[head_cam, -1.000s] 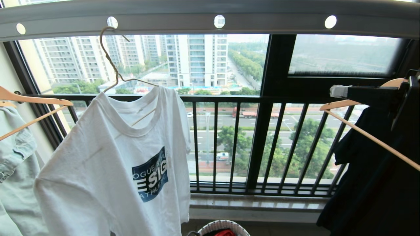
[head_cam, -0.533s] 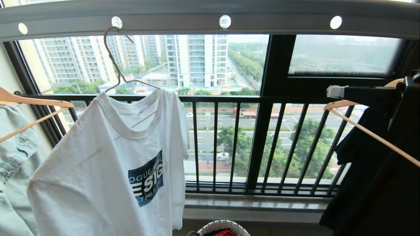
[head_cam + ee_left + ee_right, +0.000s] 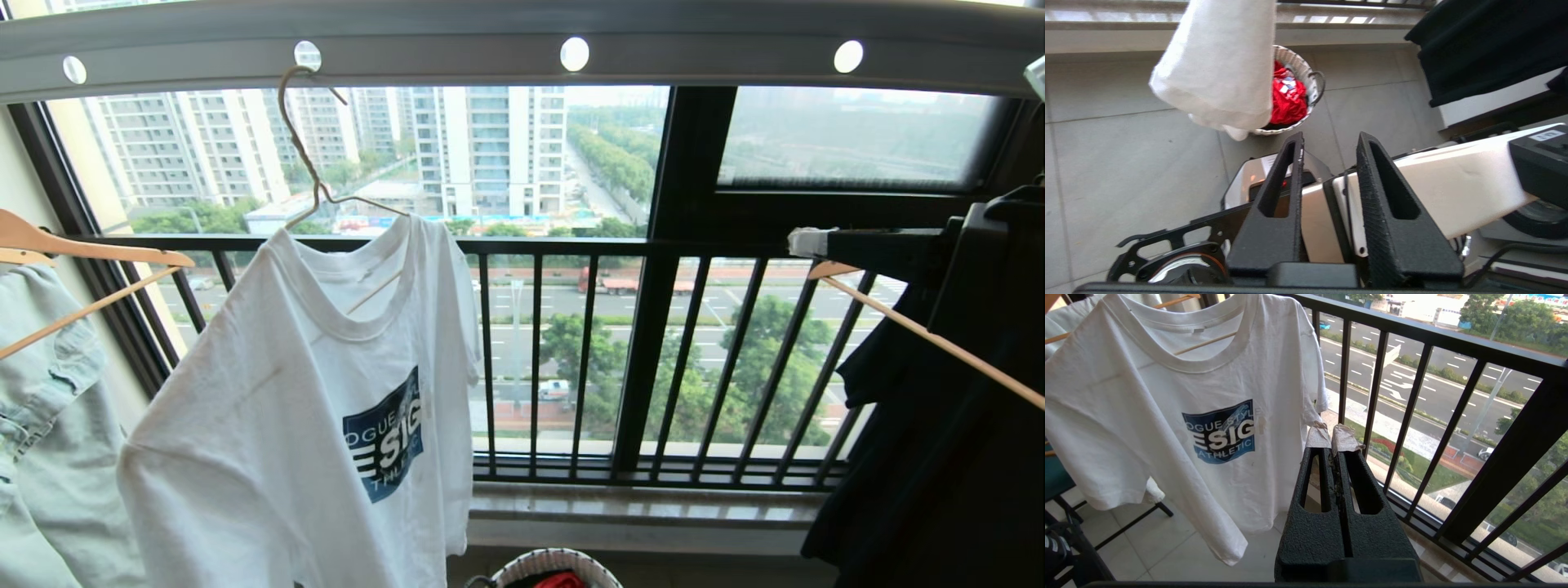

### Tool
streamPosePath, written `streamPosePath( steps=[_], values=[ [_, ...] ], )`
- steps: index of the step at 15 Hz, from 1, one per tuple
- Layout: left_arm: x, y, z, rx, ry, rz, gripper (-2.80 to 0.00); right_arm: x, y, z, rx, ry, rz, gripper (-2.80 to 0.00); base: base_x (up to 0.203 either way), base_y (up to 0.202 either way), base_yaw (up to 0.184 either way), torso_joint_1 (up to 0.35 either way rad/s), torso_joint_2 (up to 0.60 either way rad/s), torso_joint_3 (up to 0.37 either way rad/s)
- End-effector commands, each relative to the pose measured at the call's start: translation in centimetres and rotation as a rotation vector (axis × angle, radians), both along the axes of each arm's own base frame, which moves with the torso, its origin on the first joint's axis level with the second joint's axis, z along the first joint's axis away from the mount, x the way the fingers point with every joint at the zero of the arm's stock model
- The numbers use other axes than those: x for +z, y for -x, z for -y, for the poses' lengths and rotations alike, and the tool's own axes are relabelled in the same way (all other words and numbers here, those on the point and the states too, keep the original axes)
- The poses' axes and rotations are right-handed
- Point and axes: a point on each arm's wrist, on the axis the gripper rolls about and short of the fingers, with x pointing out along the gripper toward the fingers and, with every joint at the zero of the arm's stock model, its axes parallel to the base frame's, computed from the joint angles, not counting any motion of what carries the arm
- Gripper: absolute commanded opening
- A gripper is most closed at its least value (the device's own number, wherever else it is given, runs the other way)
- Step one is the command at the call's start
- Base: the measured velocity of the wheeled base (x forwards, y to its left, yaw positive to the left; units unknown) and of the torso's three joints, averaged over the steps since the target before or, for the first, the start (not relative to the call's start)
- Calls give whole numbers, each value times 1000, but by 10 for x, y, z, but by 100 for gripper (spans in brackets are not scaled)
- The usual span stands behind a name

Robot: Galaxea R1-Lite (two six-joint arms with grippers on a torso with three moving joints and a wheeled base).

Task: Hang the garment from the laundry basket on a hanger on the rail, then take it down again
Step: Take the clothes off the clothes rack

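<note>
Head view looks out from a high balcony: a black barred window railing [image 3: 620,245] and a dark window frame [image 3: 653,269] stand before apartment towers and a tree-lined road, above a pale stone sill [image 3: 645,510] and a grey tiled floor [image 3: 1126,163]. Across the top runs the rail [image 3: 457,49], a wide grey bar pierced by round holes. From it hangs the hanger [image 3: 314,163], its long hook caught at one hole, carrying the garment [image 3: 302,425], a white T-shirt whose blue chest emblem faces the camera. At far left a pale green denim garment [image 3: 49,441] hangs on a wooden hanger [image 3: 90,253]; at far right a black garment [image 3: 939,457] hangs on another wooden hanger [image 3: 931,335]. Below, on the floor by the sill, the laundry basket [image 3: 1311,87] holds red clothing [image 3: 1288,98], the T-shirt's hem dangling just above its rim. The right end effector [image 3: 1334,437], fingers pressed together and empty, is held level at far right, well away from the T-shirt. The left end effector [image 3: 1329,141] sits low over the robot's own base, fingers slightly spread, gripping nothing.
</note>
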Motion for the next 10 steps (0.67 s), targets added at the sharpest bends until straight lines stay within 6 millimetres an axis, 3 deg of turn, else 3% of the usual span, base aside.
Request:
streamPosePath(
  steps=[1,6,10],
  values=[
    [-1,-7,-4,27,-88,-46,0,-3,-5,-2,5,6,-15,-280,0,0,0,0,0,0],
    [-17,-21,-12,11,-334,82,0,-5,-6,-3,0,8,-20,-280,0,0,0,0,0,0],
    [-32,-43,-20,-3,-357,136,0,-6,-6,-3,2,11,-24,-280,0,0,0,0,0,0]
  ],
)
